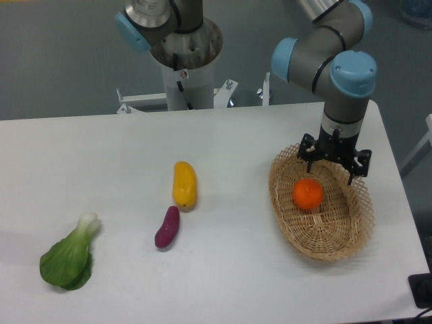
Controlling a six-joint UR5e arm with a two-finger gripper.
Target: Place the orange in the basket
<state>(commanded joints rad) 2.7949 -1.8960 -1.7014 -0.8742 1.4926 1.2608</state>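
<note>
The orange (308, 194) is a small round bright-orange fruit lying inside the basket (351, 229), in its far-left part. The basket is an oval tan wicker one with a lacy rim, at the right side of the table. My gripper (333, 162) hangs over the far end of the basket, just up and right of the orange. Its black fingers show below the wrist body and are wide open. It does not touch the orange.
An elongated yellow-orange vegetable (184, 185) and a purple sweet potato (167, 227) lie mid-table. A green bok choy (69, 255) lies at the front left. The robot base (182, 54) stands behind the table's far edge.
</note>
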